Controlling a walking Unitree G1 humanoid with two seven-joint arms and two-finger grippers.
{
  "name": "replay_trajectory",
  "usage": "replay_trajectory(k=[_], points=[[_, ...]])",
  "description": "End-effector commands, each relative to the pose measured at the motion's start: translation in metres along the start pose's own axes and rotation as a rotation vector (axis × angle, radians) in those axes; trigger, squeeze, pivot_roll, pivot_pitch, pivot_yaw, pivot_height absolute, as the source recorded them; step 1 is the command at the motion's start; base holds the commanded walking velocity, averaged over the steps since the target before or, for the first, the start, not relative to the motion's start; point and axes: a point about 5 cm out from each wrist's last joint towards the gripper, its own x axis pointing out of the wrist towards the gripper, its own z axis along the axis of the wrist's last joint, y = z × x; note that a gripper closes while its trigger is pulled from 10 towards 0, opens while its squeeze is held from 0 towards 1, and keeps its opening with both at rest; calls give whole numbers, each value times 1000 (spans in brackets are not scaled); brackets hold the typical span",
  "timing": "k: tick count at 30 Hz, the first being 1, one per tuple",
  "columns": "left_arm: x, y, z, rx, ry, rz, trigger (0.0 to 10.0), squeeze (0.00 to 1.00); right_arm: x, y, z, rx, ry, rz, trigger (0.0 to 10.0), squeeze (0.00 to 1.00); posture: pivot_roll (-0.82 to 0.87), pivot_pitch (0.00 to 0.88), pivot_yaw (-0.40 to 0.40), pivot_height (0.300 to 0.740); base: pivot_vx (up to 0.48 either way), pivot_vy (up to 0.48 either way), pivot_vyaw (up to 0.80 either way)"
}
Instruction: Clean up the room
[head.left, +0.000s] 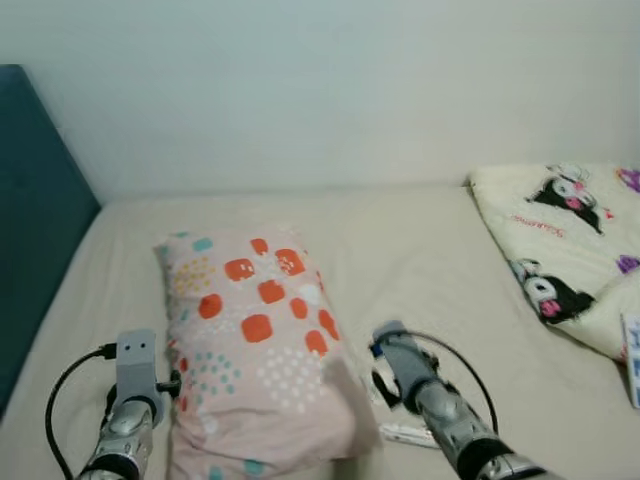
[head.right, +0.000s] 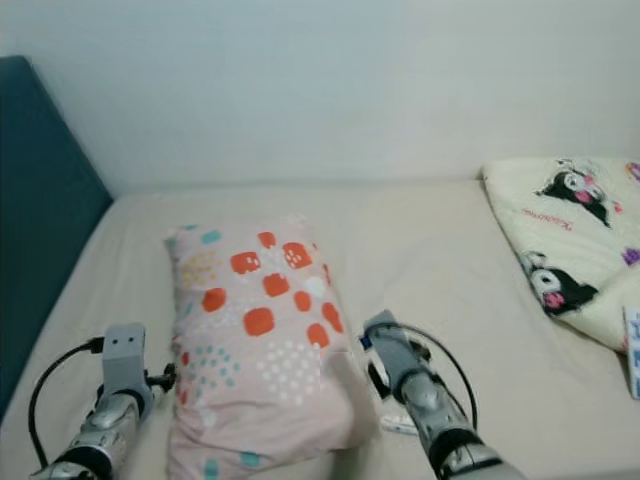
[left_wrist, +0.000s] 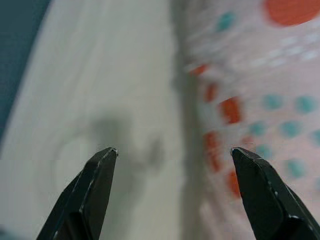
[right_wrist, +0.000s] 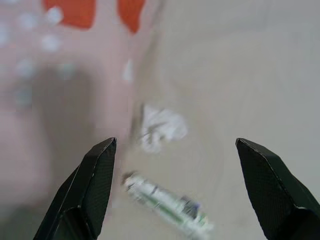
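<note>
A pink pillow (head.left: 255, 340) with orange and teal spots lies lengthwise on the beige bed (head.left: 420, 250). My left gripper (left_wrist: 172, 152) hovers open over the sheet at the pillow's left edge, nothing between its fingers. My right gripper (right_wrist: 175, 142) is open above the sheet by the pillow's right edge. Below it lie a crumpled white paper (right_wrist: 160, 127) and a small white printed wrapper (right_wrist: 165, 205); the wrapper (head.left: 405, 435) also shows beside my right arm.
A cream blanket (head.left: 570, 250) with black cartoon figures is bunched at the bed's right side. A blue-and-white item (head.left: 632, 370) pokes in at the right edge. A teal headboard (head.left: 35, 230) stands on the left, and a pale wall runs behind.
</note>
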Motion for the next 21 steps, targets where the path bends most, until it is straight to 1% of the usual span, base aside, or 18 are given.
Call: replay_trajectory(k=[1,3,6,8,11,12,14,15,16,18,21], points=[[0,4,-3,22,24,14,10000,0,-1,0,-5,-2,20,-2,10000,0,-118,74,13,736,0,0,0],[0,3,-3,19,31,17,10000,0,-1,0,-5,-1,19,-2,10000,0,-119,72,13,736,0,0,0],[-1,0,-8,12,68,9,10000,0,-1,0,-6,1,19,-2,10000,0,-120,72,12,736,0,0,0],[-1,0,-8,12,68,9,10000,0,-1,0,-6,1,19,-2,10000,0,-120,72,12,736,0,0,0],[-3,-4,-16,22,102,1,10000,0,-1,0,-6,0,19,-1,10000,0,-121,73,10,736,-362,0,0],[-5,-6,-20,37,114,-1,10000,0,-2,0,-6,-1,20,-1,10000,0,-121,75,10,736,-442,0,0],[-5,-6,-20,37,114,-1,10000,0,-2,0,-6,-1,20,-1,10000,0,-121,75,10,736,-442,0,0],[-7,-6,-25,50,127,-4,10000,0,-2,0,-7,-2,20,-1,10000,0,-122,77,9,736,-439,0,0],[-7,-6,-25,50,127,-4,10000,0,-2,0,-7,-2,20,-1,10000,0,-122,77,9,736,-439,0,0],[-13,-8,-40,76,167,-15,10000,0,-2,-1,-8,-1,22,-1,10000,0,-124,80,7,736,-429,0,0],[-14,-9,-43,83,174,-19,10000,0,-2,-1,-8,-2,23,-2,10000,0,-125,81,6,736,-408,0,0]])
